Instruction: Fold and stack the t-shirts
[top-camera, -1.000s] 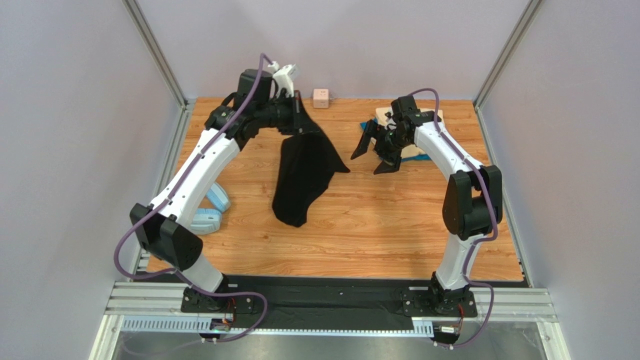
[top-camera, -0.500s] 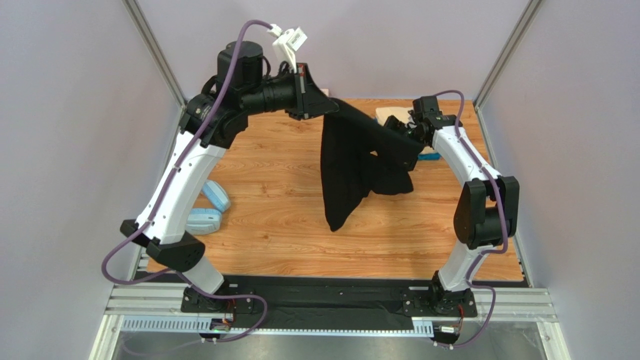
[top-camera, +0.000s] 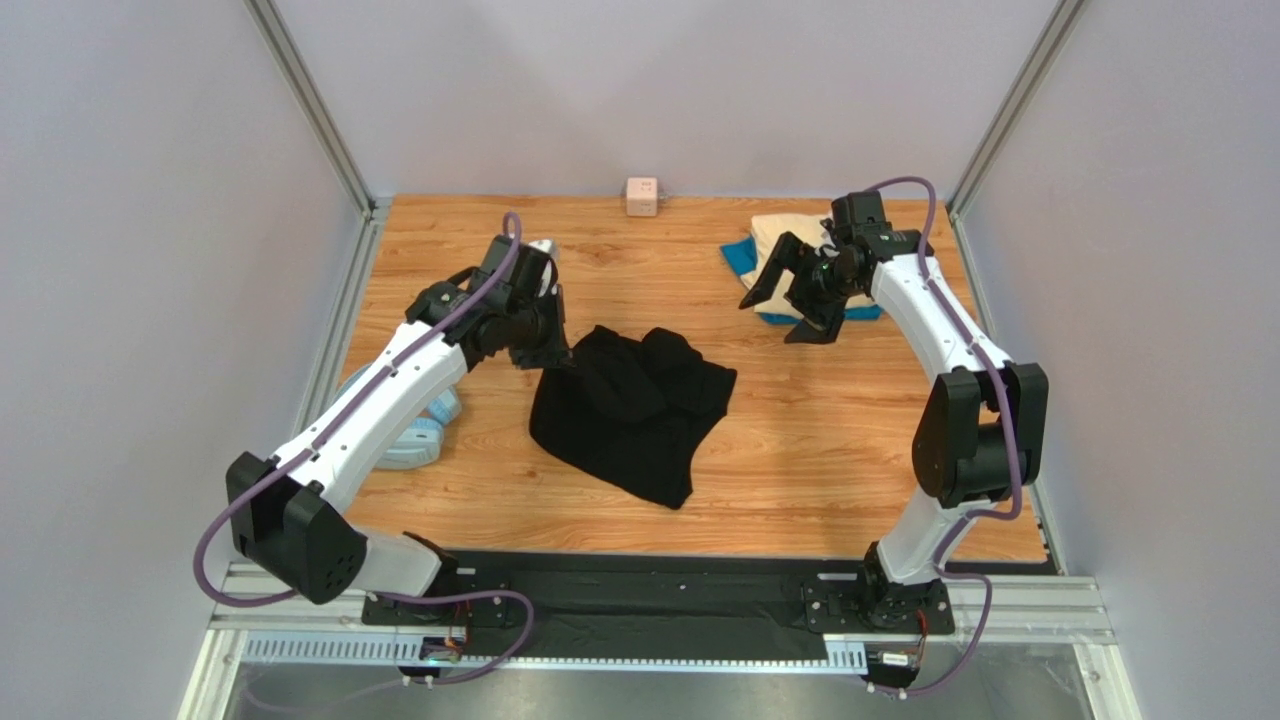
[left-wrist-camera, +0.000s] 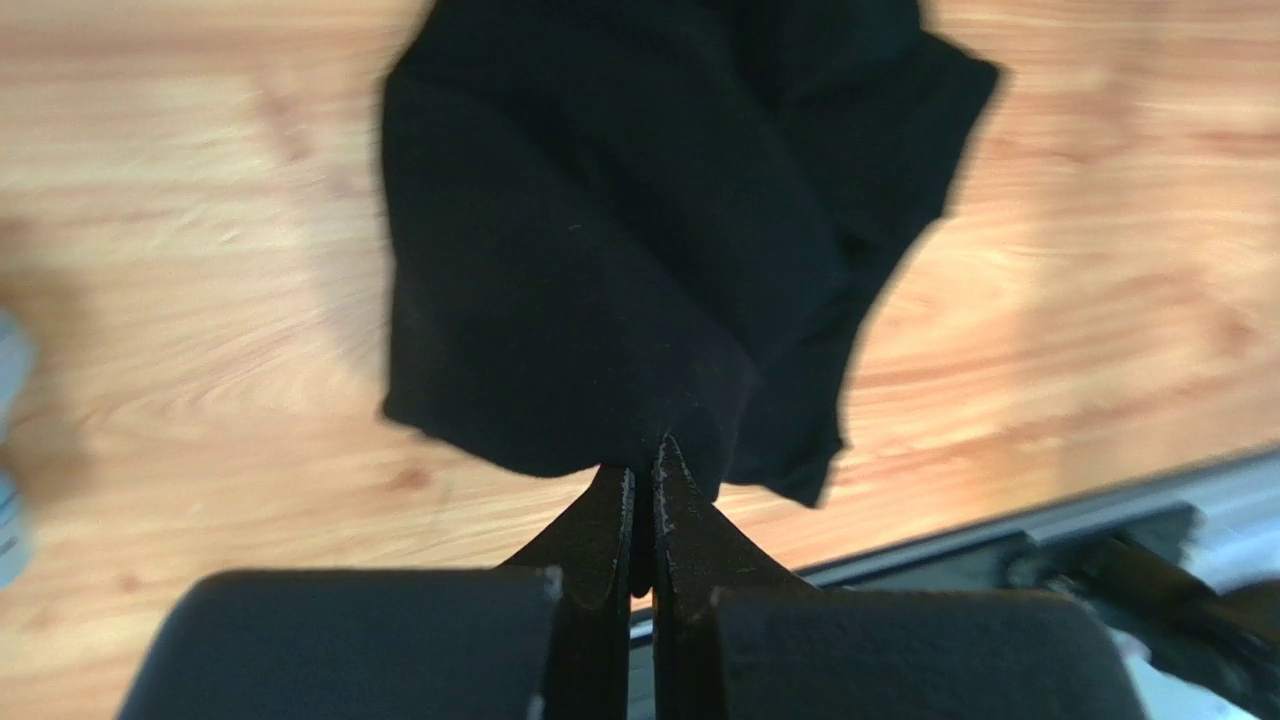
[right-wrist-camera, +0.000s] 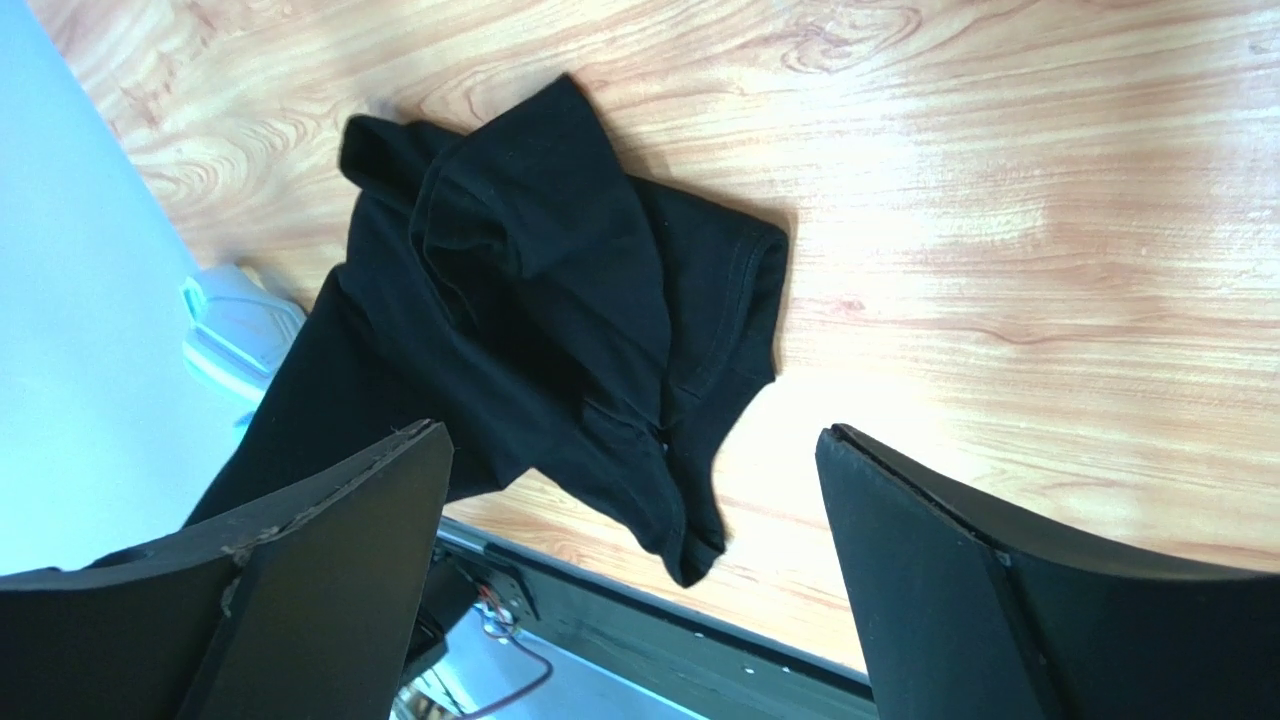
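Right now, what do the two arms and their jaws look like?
The left arm and right arm match: white shell links between bulky black joint housings, each trailed by a purple cable. No markings are legible. The jaws are plain matte black; the left wrist view shows them tapering to thin tips, the right wrist view as broad flat blades.

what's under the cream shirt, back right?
A blue t-shirt: its edges stick out beneath the cream shirt. The right end effector covers the stack's middle, so anything else underneath is unseen.
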